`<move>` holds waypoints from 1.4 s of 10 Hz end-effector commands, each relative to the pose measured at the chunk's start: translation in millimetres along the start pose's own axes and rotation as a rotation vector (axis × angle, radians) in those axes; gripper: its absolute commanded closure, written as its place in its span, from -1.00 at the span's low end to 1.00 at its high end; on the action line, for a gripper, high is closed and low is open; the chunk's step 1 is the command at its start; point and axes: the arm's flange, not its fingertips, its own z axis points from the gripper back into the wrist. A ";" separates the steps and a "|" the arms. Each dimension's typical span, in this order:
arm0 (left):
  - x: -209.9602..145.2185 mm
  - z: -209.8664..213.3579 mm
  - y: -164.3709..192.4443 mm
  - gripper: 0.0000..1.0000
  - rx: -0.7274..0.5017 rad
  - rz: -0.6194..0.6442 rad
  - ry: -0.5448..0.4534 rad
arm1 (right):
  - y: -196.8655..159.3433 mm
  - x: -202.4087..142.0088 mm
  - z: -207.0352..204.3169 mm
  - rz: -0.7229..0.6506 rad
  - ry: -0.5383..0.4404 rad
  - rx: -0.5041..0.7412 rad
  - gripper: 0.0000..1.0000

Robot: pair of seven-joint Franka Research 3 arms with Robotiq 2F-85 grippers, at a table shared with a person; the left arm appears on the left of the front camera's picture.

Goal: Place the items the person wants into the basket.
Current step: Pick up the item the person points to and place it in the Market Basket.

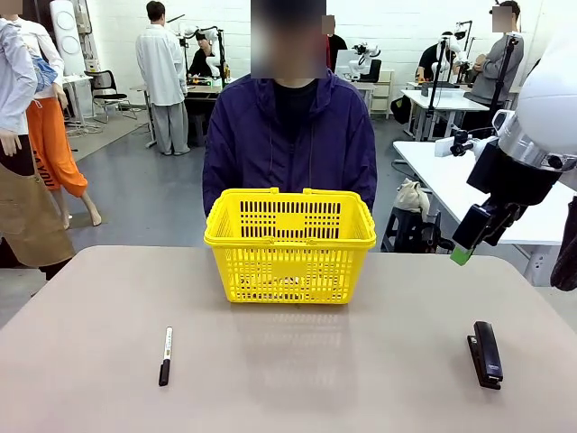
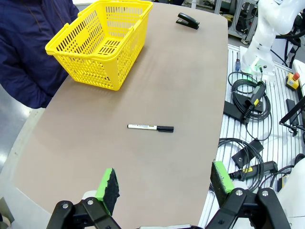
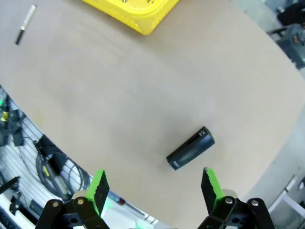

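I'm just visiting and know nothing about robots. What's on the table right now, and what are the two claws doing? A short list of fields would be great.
basket: yellow basket, far middle of the table, in front of the person
marker: black marker with white band, lying on robot's left side
stapler: black stapler, lying on robot's right side
left gripper: open, empty, above the table
right gripper: open, empty, above the stapler's side

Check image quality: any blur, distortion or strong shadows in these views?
Front view: sharp, even light, soft shadow under the basket. Left wrist view: wide-angle bend along the table edge, marker crisp. Right wrist view: mild softness, stapler clear with a faint shadow.
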 end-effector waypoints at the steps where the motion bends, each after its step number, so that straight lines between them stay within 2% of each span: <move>1: -1.8 0.8 -0.5 -1.00 -0.005 -0.019 -0.022 | -49.6 -24.9 35.7 0.085 -0.160 0.235 -1.00; 3: -1.8 0.8 -0.5 -1.00 -0.005 -0.019 -0.022 | -118.7 -56.1 55.6 0.261 -0.277 0.433 -1.00; 5: -1.8 0.8 -0.5 -1.00 -0.005 -0.019 -0.022 | -182.8 -90.6 55.7 0.403 -0.416 0.593 -1.00; 8: -1.8 0.8 -0.5 -1.00 -0.005 -0.019 -0.022 | -258.7 -149.4 50.8 0.500 -0.611 0.622 -1.00; 10: -1.8 0.8 -0.5 -1.00 -0.005 -0.019 -0.022 | -281.7 -184.7 49.3 0.461 -0.730 0.548 -1.00; 12: -1.8 0.8 -0.5 -1.00 -0.005 -0.019 -0.022 | -284.9 -209.8 46.1 0.362 -0.739 0.499 -1.00; 14: -1.8 0.8 -0.5 -1.00 -0.005 -0.019 -0.022 | -270.6 -226.3 52.1 0.298 -0.724 0.441 -1.00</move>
